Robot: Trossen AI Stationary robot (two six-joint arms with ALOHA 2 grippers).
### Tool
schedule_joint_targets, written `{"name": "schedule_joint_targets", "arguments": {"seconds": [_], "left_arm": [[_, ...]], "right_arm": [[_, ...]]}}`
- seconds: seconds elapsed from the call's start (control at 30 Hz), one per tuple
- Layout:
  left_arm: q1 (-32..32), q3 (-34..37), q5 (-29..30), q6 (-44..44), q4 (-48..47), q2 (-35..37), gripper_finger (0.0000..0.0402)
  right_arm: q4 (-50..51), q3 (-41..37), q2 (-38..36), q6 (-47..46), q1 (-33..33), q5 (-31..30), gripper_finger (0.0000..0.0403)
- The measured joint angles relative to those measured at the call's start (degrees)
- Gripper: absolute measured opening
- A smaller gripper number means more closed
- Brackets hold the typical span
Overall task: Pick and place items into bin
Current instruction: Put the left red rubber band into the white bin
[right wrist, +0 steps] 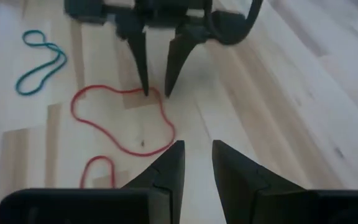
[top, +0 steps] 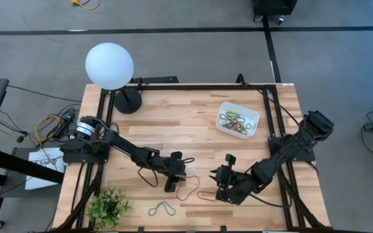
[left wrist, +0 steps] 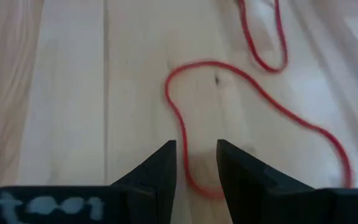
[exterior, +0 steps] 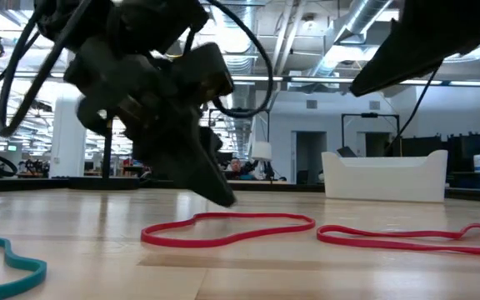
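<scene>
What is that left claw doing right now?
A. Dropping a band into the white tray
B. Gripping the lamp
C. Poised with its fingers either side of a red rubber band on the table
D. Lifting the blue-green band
C: the left gripper has its open fingers straddling a strand of the red band lying on the wood.

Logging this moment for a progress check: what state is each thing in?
Left gripper: fingers open, straddling the near red rubber-band loop.
Right gripper: fingers open, empty.
Second red rubber-band loop: flat on table.
Teal rubber-band loop: flat on table.
White rectangular plastic bin: upright, holds bands.
</scene>
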State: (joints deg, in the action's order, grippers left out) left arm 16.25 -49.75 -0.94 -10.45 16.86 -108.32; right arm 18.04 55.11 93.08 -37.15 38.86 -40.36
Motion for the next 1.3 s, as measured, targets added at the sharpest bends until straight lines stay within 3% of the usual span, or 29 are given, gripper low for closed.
{"name": "schedule_joint_targets", "arguments": {"seconds": [0.2,0.37,0.63,0.77,1.03,1.17,1.3], "left_arm": [[0.22,-0.14,5.89,0.17,0.68,-2.2,0.0102],[0.7,-0.14,6.74,-0.29,0.08,-2.24,0.0097],[2.44,-0.25,10.71,1.12,-3.43,-2.2,0.0011],[2.21,-0.03,11.41,-0.31,-2.07,-1.65,0.0006],[2.08,0.21,24.1,0.38,-9.14,6.0,0.0],[2.12,0.17,24.79,0.81,-11.62,10.03,0.0],[2.12,0.1,25.06,1.11,-10.59,11.68,0.0]], "right_arm": [[-0.21,0.0,0.02,4.52,-2.4,0.02,0.0075],[-0.28,0.0,0.02,7.97,-4.58,0.39,0.0076],[-0.13,0.0,0.02,8.9,-7.68,3.52,0.0076],[-0.31,0.0,0.02,8.76,-8.95,4.32,0.0076],[-0.87,0.0,0.02,2.79,-13.75,5.9,0.0076],[-2.71,-0.01,0.02,4.82,-14.96,5.75,0.0076],[-11.02,-0.02,0.08,10.4,-15.28,5.81,0.0076]]}}
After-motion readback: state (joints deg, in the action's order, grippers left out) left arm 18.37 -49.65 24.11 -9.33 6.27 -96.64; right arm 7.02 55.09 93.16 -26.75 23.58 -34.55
